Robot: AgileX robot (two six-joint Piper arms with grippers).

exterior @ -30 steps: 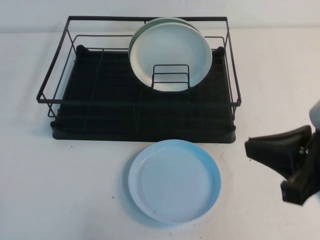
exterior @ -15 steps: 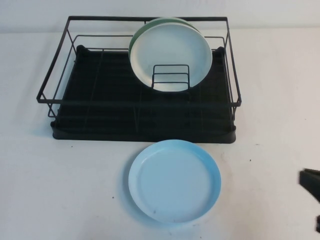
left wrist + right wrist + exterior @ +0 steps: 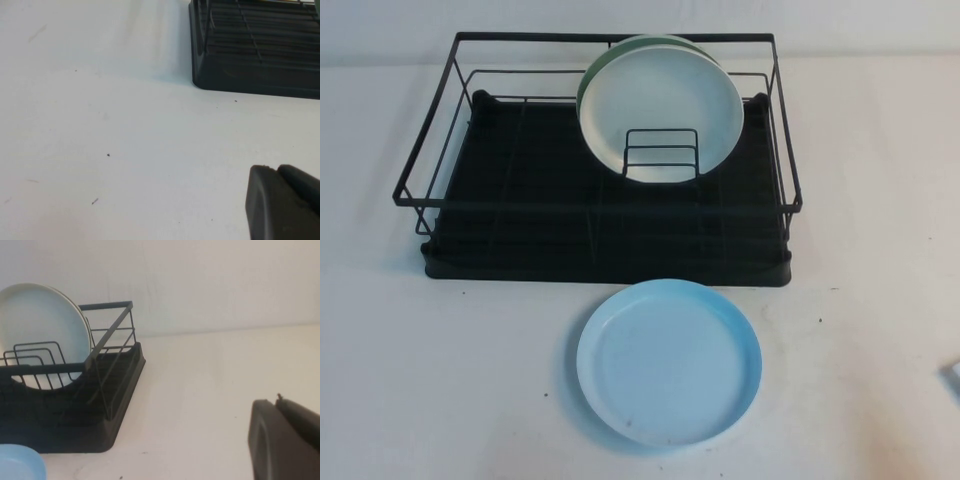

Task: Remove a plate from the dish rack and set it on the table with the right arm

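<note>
The light sky-blue plate (image 3: 668, 362) lies flat on the white table (image 3: 440, 380), just in front of the black dish rack (image 3: 600, 245). Its edge shows in the right wrist view (image 3: 17, 462). My right gripper (image 3: 276, 401) is shut and empty, well above the table to the right of the rack (image 3: 115, 405), apart from the plate. Only a grey sliver of something on the table shows at the high view's right edge. My left gripper (image 3: 274, 169) is shut and empty over bare table, left of the rack's corner (image 3: 250, 75).
A pale mint-white plate (image 3: 665, 110) stands upright in the rack's small wire holder (image 3: 661, 152), with a green plate (image 3: 588, 85) behind it. The white plate also shows in the right wrist view (image 3: 35, 325). A pale wall runs behind the table.
My right gripper has drawn back to the right, from beside the blue plate to fully out of the high view. The plates and rack have not moved.
</note>
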